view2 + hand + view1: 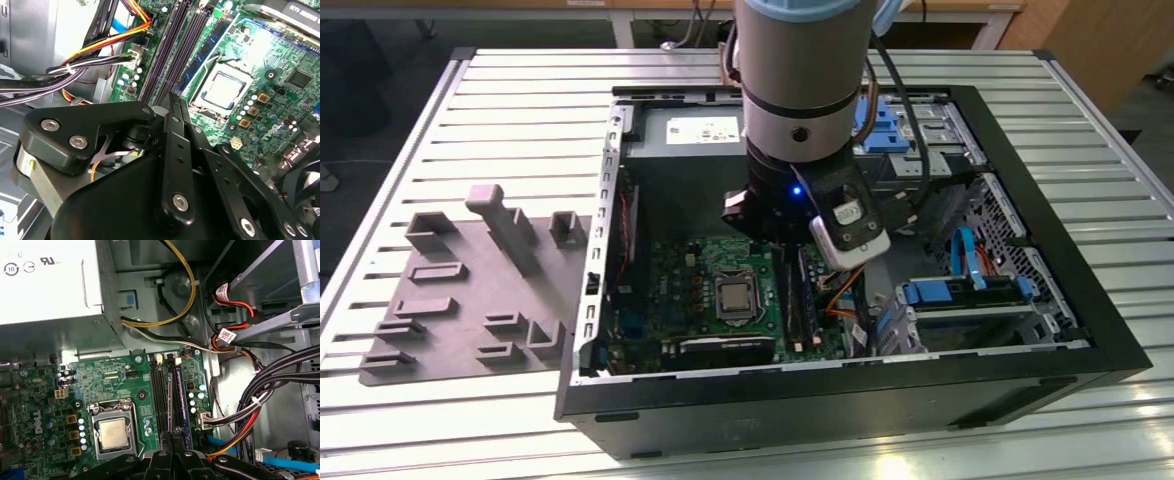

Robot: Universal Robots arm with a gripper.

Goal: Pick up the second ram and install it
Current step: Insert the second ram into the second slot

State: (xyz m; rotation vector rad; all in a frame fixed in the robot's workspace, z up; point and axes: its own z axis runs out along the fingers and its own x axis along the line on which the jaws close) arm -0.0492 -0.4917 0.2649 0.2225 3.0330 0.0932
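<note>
A dark blue-green ram stick with a row of black chips stands upright in one of the long black slots of the green motherboard, beside the CPU socket. The stick also shows in the second wrist view. I cannot tell whether it is the second ram. My gripper is low inside the computer case, its fingers pressed together with nothing visible between them. In the second wrist view the gripper hangs just over the slot row, close beside the stick's near end. Contact is hidden.
A grey power-supply box lies beyond the slots. Cable bundles and drive bays with blue clips crowd the case on the exterior view's right. A grey fixture plate with raised holders lies outside the case, on the left.
</note>
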